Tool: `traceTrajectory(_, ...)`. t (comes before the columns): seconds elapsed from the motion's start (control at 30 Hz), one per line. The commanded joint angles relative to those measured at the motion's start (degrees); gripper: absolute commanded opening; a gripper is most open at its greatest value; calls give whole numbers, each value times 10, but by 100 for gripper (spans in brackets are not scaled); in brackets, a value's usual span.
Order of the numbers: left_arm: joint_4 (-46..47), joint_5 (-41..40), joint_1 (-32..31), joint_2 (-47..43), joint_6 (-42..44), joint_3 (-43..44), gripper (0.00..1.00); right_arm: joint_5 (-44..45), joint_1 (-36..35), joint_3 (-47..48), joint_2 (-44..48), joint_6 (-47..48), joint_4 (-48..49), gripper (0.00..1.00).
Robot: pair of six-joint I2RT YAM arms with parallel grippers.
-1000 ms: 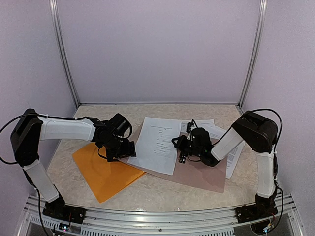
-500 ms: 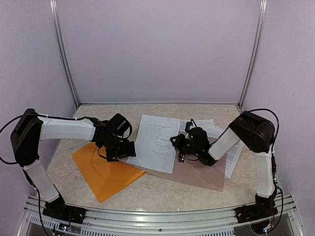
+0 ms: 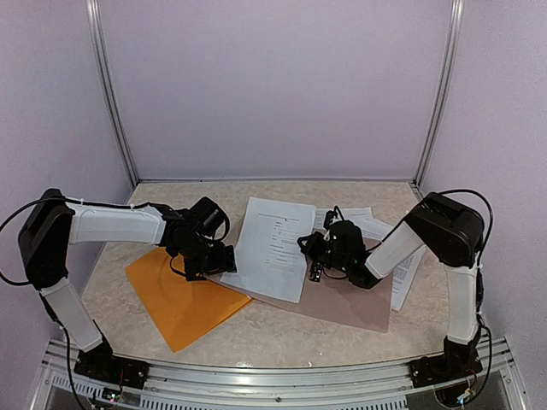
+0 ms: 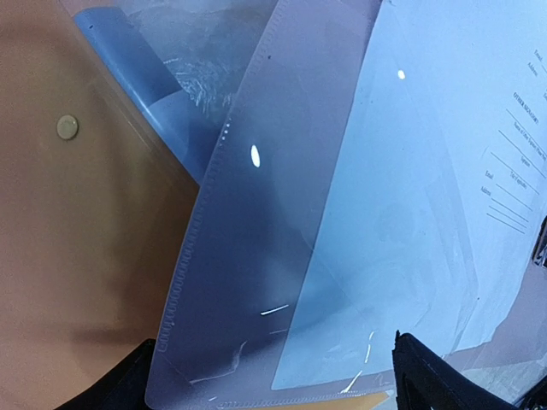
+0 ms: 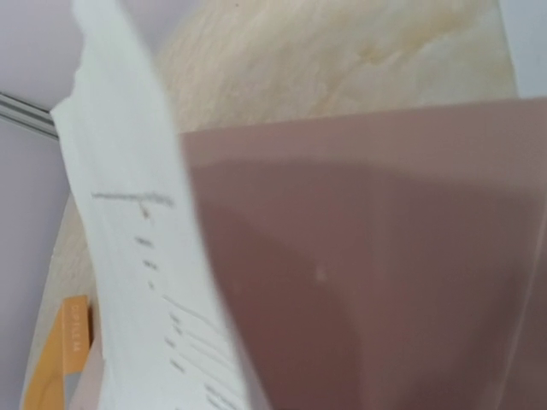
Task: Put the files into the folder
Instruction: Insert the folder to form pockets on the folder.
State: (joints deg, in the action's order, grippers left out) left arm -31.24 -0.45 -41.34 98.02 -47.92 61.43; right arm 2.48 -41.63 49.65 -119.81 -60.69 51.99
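Note:
The orange folder (image 3: 175, 299) lies flat at the left, with its snap button (image 4: 66, 127) and translucent cover flap (image 4: 248, 256) showing in the left wrist view. My left gripper (image 3: 224, 259) hovers at the folder's right edge, open, its fingers (image 4: 436, 376) wide either side of the flap's corner. One printed white sheet of the files (image 3: 275, 246) lies slanted between the arms, its left corner (image 4: 410, 222) under the flap. My right gripper (image 3: 314, 259) is shut on that sheet's right edge, which curls up (image 5: 145, 239) close to the camera. Its fingers are hidden.
A grey-brown board (image 3: 342, 303) lies under the sheet and the right arm, and it fills about half of the right wrist view (image 5: 367, 256). More printed sheets (image 3: 403, 273) lie at the right under the right arm. Purple walls close in the back and sides.
The right gripper and the held sheet have hardly moved. The left arm has not moved.

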Motion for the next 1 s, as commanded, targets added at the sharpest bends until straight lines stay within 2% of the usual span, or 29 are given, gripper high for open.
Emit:
traceTrajectory(0.0,10,1,-1,7,9,2,87,20,-6,-11,22,9,-24,0)
traceTrajectory(0.27,13,1,-5,8,18,2,87,33,-4,-23,31,8,-23,0)
traceTrajectory(0.53,3,-4,10,9,77,12,87,7,-5,-11,8,-3,-11,0)
traceTrajectory(0.97,15,21,-8,32,63,11,87,2,-23,18,-20,-17,-7,0)
